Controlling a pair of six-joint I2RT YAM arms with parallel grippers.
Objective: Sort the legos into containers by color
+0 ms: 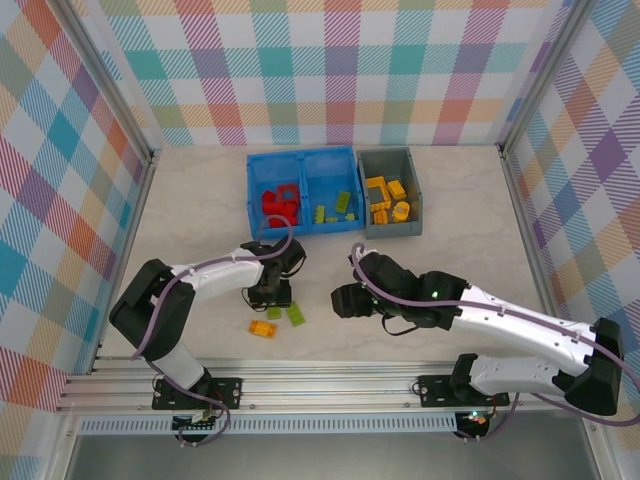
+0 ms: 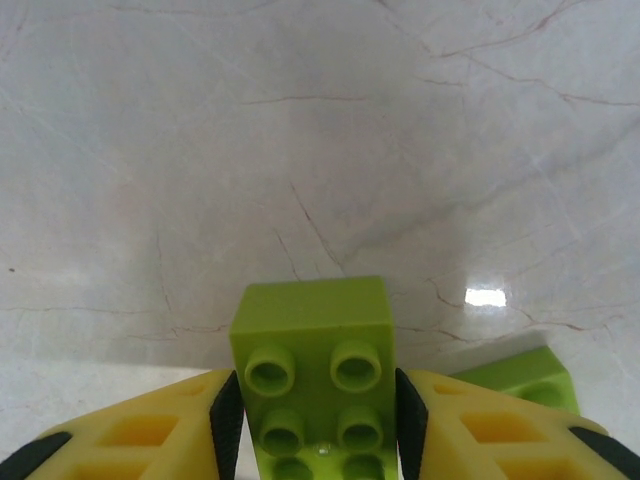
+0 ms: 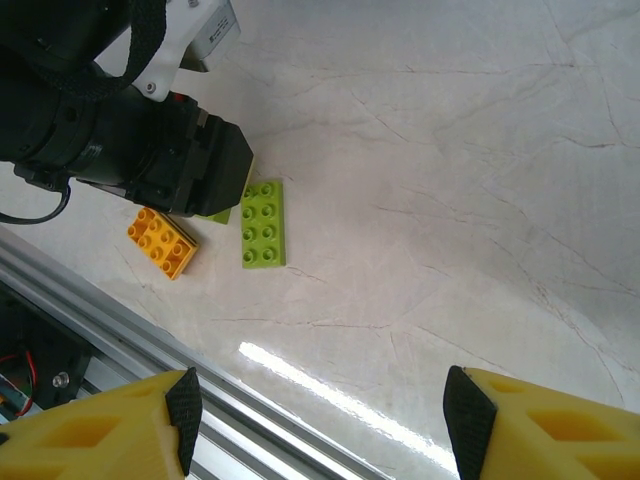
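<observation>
My left gripper (image 2: 316, 420) is closing on a lime green lego (image 2: 316, 375), its black pads at both sides; in the top view it (image 1: 270, 300) sits low over the table near the front. A second green lego (image 2: 520, 375) lies just to the right, long and flat (image 3: 263, 223). An orange-yellow lego (image 3: 162, 241) lies beside it toward the rail (image 1: 263, 327). My right gripper (image 3: 315, 410) is open over bare table, right of these bricks (image 1: 345, 300). The blue bin (image 1: 300, 155) holds red legos (image 1: 280, 205) left and green legos (image 1: 335, 208) right. The grey bin (image 1: 390, 155) holds orange-yellow ones.
A metal rail (image 1: 320, 375) runs along the table's near edge, close to the loose bricks. Plaid walls close in the left, right and back sides. Bare marble tabletop lies between the arms and the bins.
</observation>
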